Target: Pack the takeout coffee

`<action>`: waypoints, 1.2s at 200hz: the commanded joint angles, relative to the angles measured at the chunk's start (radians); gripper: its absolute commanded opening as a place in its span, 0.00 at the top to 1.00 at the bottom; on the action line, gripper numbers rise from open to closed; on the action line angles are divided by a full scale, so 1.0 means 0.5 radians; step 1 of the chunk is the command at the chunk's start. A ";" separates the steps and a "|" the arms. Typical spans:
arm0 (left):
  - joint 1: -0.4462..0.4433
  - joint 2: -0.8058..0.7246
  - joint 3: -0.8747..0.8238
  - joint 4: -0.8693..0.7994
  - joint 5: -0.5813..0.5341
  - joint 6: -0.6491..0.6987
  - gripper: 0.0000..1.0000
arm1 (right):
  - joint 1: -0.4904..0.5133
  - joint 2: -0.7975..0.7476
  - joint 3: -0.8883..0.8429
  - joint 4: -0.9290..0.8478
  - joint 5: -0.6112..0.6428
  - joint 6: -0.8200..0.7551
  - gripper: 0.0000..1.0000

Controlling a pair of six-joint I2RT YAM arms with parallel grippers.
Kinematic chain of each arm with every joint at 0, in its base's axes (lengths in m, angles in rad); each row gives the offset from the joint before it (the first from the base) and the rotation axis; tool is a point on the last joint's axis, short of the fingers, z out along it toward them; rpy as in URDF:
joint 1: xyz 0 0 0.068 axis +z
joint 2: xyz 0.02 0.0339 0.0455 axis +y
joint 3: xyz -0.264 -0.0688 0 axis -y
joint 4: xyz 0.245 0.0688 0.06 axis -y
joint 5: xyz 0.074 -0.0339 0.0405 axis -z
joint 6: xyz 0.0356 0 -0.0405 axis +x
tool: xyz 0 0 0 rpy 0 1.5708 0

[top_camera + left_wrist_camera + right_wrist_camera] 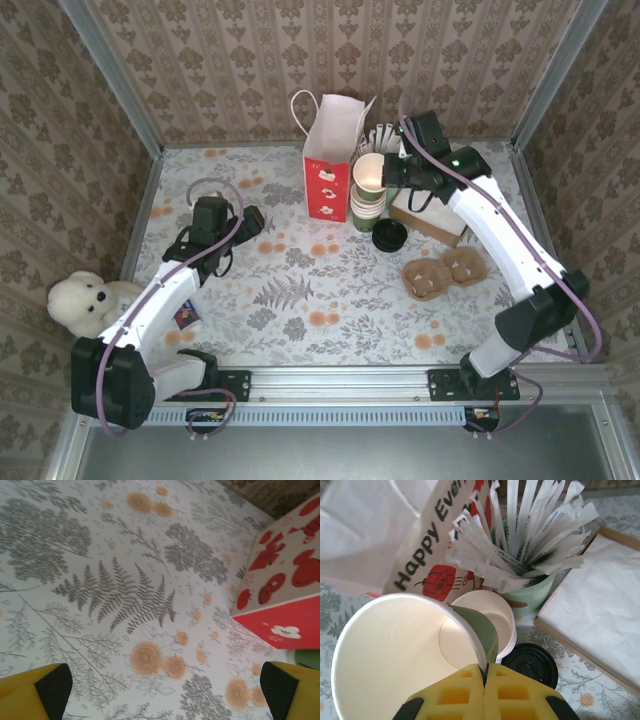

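Takeout coffee (390,236): green cups still open, black lid flat on the bench (290,300). Just beside the stack of cups (367,208), between that stack and the cardboard tray (440,272). Not yet in the paper bag (327,165), which stands open-topped close behind the stack.

Right hand (485,672): pinched shut on the rim of a lidless cup (395,650), one finger inside the wall and one outside. Cup held tilted above the stack, black lid just below and beside. Left hand (165,687): spread wide, holding nothing, hovering over bare bench near the bag's corner.

Step in hand, by the look of it: getting the lidless cup clear of the stack.
- Lift straight up, so the cup beneath does not ride along.
- Keep the pinch light; thin paper rims crease easily.
- Swing away from the holder of wrapped sticks (530,587) and the bag's edge.
- Mind the open stack underneath; one knock could tip it.
- Set down upright on open bench.

Bench: flat pale cloth printed with grey ferns and orange flowers. A box (430,220) lined with white paper at the right, a plush bear (82,298) at the left edge. Patterned wallpaper (250,60) on three sides, metal posts in the corners.
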 commanded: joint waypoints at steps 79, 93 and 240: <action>-0.029 -0.123 -0.008 -0.056 0.338 -0.104 0.00 | 0.574 -0.526 -0.728 0.388 0.126 0.039 1.00; -0.039 -0.149 -0.030 -0.112 0.297 -0.145 0.00 | 0.655 -0.504 -0.797 0.435 0.154 0.086 1.00; -0.064 -0.038 -0.021 -0.569 0.154 -0.301 0.00 | 0.886 0.141 -0.889 0.790 0.258 0.240 1.00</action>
